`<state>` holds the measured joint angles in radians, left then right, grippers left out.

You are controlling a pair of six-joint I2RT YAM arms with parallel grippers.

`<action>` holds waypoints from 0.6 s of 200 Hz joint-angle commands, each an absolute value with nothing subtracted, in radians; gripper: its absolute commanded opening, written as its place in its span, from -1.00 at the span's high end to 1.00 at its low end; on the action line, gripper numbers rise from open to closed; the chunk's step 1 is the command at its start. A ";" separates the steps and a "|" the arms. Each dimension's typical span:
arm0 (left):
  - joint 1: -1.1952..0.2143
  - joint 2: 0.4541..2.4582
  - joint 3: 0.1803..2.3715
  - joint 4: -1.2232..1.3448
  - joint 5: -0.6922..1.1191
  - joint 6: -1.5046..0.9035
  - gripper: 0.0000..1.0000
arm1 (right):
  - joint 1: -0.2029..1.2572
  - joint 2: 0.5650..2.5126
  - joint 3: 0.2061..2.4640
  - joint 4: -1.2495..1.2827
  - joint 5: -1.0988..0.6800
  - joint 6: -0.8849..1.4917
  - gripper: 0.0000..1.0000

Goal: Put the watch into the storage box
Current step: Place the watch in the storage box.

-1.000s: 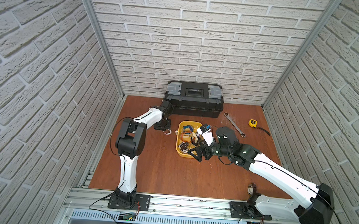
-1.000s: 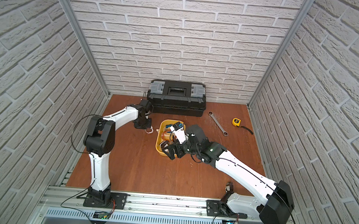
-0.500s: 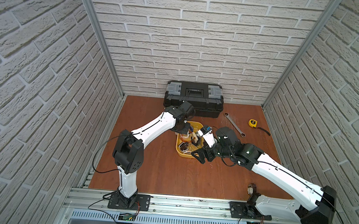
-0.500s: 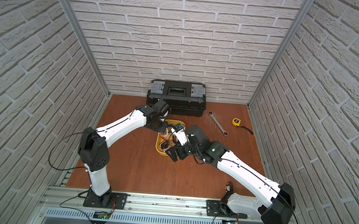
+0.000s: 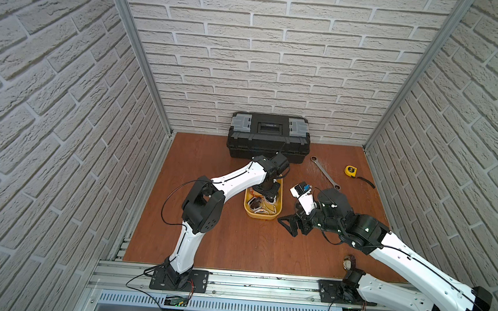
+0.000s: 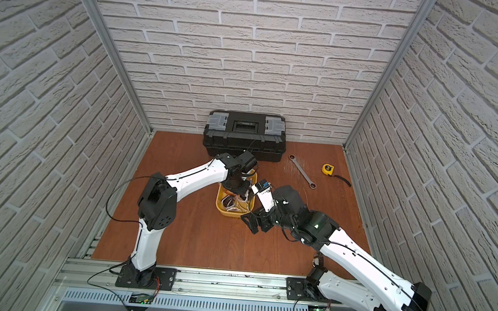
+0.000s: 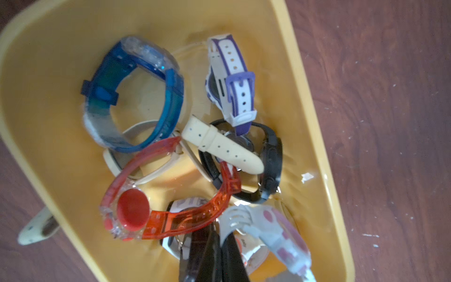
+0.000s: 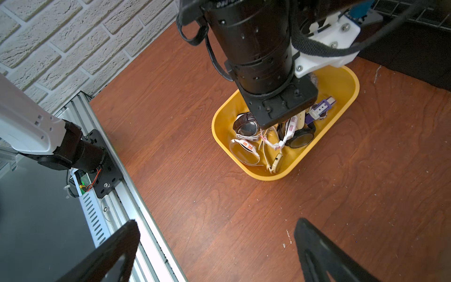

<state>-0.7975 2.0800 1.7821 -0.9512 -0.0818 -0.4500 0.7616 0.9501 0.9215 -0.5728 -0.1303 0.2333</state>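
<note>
**Spotted watch held low over the yellow tub, not yet released**

In both top views the left claw (image 5: 264, 193) points straight down into the shallow yellow plastic storage box (image 5: 263, 216). The box sits on the reddish-brown wooden desk (image 5: 235, 245), in front of the black hard-plastic toolbox with grey latches (image 5: 268, 139). The right claw (image 5: 292, 223) hovers just beside the tub's near corner, over bare wood, spread wide and carrying nothing. I judge it stands there to keep clear of the other arm. A steel spanner (image 5: 324, 172) and a yellow tape measure (image 5: 350, 170) lie well apart from the tub.

The left wrist view shows the dark fingers (image 7: 207, 251) clenched together on the white watch with pink spots (image 7: 275, 224), seemingly by its band. The soft, rubbery strap curls away beside them. The watch hangs inside the tub's rolled rim, above a heap of others: a translucent blue watch (image 7: 146, 92), a clear orange-red watch with a red disc (image 7: 133, 211), a purple-and-white perforated strap (image 7: 234, 80), a matte cream strap (image 7: 224, 146) and a black watch (image 7: 271, 158). A thin band probably suits narrow jaws better than a round case would.

In the right wrist view the spotted strap (image 8: 291, 124) dangles under the left claw, just over the pile; whether it touches I cannot tell. The right claw's two black fingers (image 8: 109, 251) stand far apart with only desk between them. The tub's smooth, glossy walls should catch the watch once it is let go.
</note>
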 commanded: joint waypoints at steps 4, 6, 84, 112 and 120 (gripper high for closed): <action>-0.822 2.104 1.779 -0.965 -0.063 -0.469 0.96 | 0.766 0.937 0.916 -0.557 -0.118 0.247 -1.00; -0.823 2.104 1.779 -0.965 -0.064 -0.469 0.95 | 0.766 0.937 0.916 -0.557 -0.116 0.246 -1.00; -0.833 2.045 1.765 -0.998 -0.089 -0.491 0.10 | 0.765 0.945 0.928 -0.550 -0.110 0.242 -1.00; -0.831 1.985 1.793 -1.032 -0.129 -0.495 -0.05 | 0.765 0.946 0.936 -0.546 -0.112 0.244 -1.00; -0.829 1.958 1.798 -1.039 -0.141 -0.498 -0.10 | 0.765 0.945 0.937 -0.545 -0.112 0.245 -1.00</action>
